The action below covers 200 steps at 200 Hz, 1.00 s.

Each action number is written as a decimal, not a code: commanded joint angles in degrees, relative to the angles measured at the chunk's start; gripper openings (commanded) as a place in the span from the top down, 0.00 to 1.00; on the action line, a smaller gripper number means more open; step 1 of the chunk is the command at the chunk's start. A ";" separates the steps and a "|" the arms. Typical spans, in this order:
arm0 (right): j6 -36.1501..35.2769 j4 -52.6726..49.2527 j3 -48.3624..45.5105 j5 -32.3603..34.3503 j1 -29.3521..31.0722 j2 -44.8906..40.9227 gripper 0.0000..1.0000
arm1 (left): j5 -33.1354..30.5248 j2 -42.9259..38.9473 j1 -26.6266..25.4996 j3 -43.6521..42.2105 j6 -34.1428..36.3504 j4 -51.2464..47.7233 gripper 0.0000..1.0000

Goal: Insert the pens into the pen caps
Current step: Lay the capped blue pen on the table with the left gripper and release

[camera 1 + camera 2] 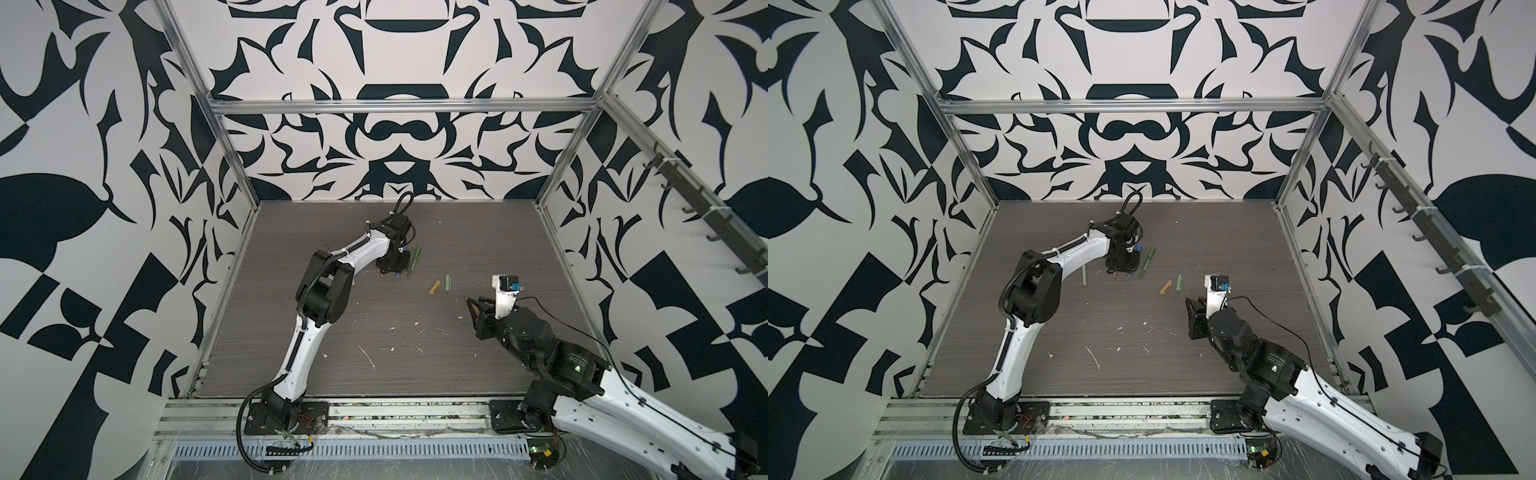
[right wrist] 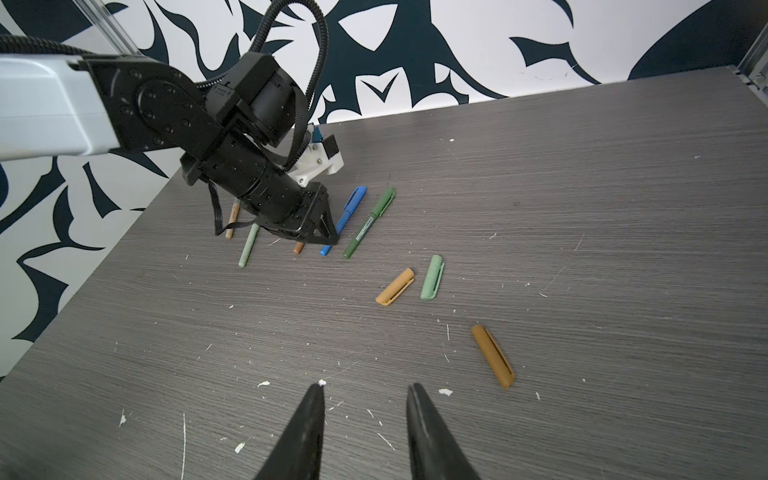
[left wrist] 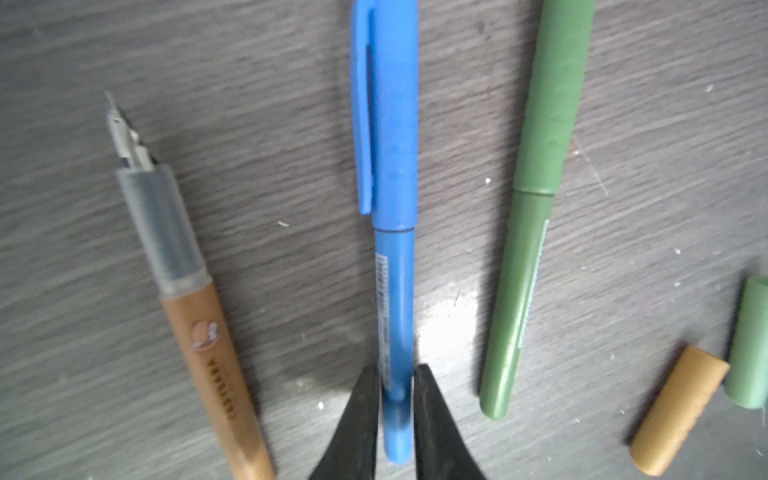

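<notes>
The blue pen [image 3: 395, 266] is lying capped toward the back of the table [image 2: 582, 208]. The left gripper [image 3: 397, 370] is straddling its barrel end, fingers [image 3: 361, 415] slightly open around it. It's wearing a barcode strip. The orange-brown pen [image 3: 208, 353] beside it is showing a round logo and lettering too blurry to read. The left arm [image 1: 332, 266] is reaching far out, wrist tipped down. The right gripper [image 2: 365, 388] is hovering well above the table, fingers apart, gripping nothing. I'm counting five pens [image 2: 249, 245] and three loose caps: tan cap [image 2: 395, 286], pale green cap [image 2: 432, 277], brown cap [image 2: 492, 356].

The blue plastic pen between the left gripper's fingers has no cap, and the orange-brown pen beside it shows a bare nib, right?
No: the blue plastic pen has its blue cap on, the left wrist view shows. The orange-brown pen has a bare nib.
</notes>
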 commanded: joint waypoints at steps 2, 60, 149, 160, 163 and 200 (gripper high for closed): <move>0.33 2.86 0.06 -0.42 -0.17 0.90 0.64 | 1.15 1.52 -0.17 1.37 0.18 -3.33 0.80; -0.62 1.62 1.08 -1.04 -0.25 1.95 0.64 | 2.38 -11.56 -0.13 -4.19 1.35 0.27 0.71; -1.16 3.07 1.81 0.66 -0.38 6.49 0.65 | -10.45 -31.70 8.47 -26.95 -4.04 4.27 0.61; -1.52 3.45 1.83 1.76 -0.38 6.43 0.67 | -11.65 -32.61 9.32 -29.56 -4.13 3.50 0.61; -1.70 3.72 1.84 1.70 -0.36 6.50 0.68 | -11.72 -32.94 9.58 -30.32 -4.06 3.49 0.61; -1.97 6.38 2.74 0.77 -0.47 10.24 0.64 | -8.07 -34.64 12.68 -35.34 -3.40 4.14 0.59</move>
